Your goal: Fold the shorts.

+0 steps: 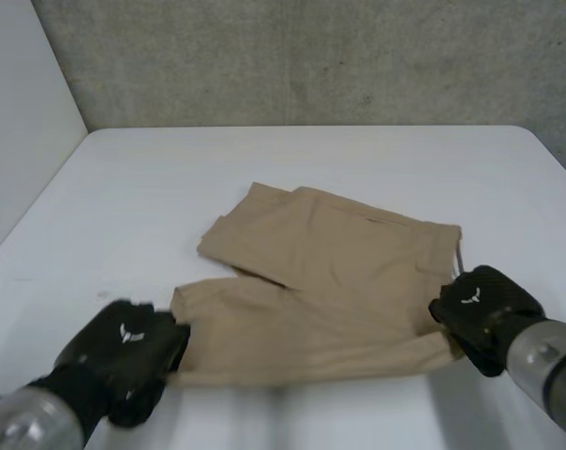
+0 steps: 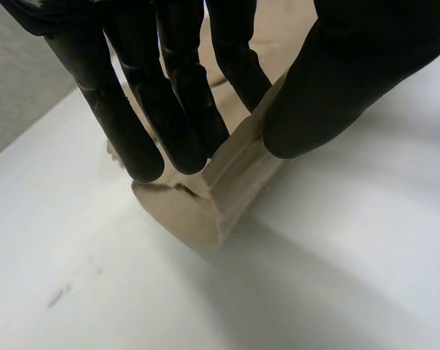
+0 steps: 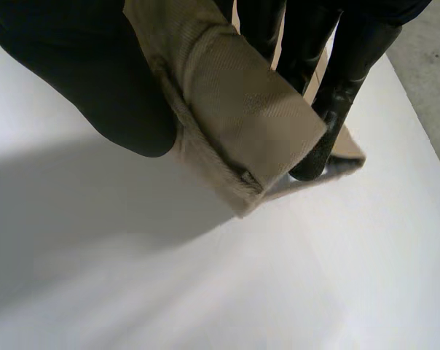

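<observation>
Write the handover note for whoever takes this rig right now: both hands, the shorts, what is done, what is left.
Black left hand: shut on the near leg's hem of the tan cloth shorts.
Black right hand: shut on the waistband's near corner.
Shorts lie spread on the white table, legs apart.
Done: both grips taken.
Left: all folding; no fold shows yet.

Your white worktop (image 1: pixel 311 159) sits against a rough grey concrete wall (image 1: pixel 311 56), with a plain pale wall (image 1: pixel 21 112) along its left side.
</observation>
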Motion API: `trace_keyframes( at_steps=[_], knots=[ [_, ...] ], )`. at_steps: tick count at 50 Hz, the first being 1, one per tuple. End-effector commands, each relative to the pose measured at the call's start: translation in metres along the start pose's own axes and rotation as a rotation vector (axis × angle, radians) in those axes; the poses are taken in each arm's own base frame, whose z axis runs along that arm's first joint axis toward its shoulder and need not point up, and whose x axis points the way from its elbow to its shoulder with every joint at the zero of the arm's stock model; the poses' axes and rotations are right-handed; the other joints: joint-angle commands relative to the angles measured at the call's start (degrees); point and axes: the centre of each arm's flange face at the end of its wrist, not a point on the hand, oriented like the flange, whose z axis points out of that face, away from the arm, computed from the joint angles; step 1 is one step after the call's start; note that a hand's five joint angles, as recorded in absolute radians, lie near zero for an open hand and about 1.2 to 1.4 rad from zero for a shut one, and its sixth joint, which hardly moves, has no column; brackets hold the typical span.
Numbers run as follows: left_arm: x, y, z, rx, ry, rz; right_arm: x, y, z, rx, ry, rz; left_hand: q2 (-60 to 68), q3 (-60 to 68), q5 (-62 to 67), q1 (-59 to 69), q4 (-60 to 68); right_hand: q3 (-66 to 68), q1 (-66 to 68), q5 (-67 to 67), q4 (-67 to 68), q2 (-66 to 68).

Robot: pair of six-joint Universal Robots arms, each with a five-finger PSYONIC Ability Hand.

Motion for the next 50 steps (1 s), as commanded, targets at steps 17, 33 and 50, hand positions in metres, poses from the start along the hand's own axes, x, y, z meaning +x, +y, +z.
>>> trace_keyframes(
  at_steps=[17,33,50],
  knots=[
    [-0.018,-0.035,0.038,0.128,-0.060,0.071,0.025,0.024,0.014,-0.060,-0.121,0.012,11.45,12.02,13.34,15.82,11.64,11.72,23.19,13.58,11.65,12.34],
    [-0.030,-0.103,0.244,0.405,-0.174,0.130,0.070,0.017,0.104,0.027,0.244,0.158,11.45,12.02,13.34,15.82,11.64,11.72,23.19,13.58,11.65,12.34],
    [0.014,-0.091,0.311,0.517,-0.212,0.295,0.099,-0.001,0.145,0.120,0.490,0.271,-58.55,-57.98,-56.66,-54.18,-58.36,-58.28,-46.81,-56.42,-58.35,-57.66]
  ],
)
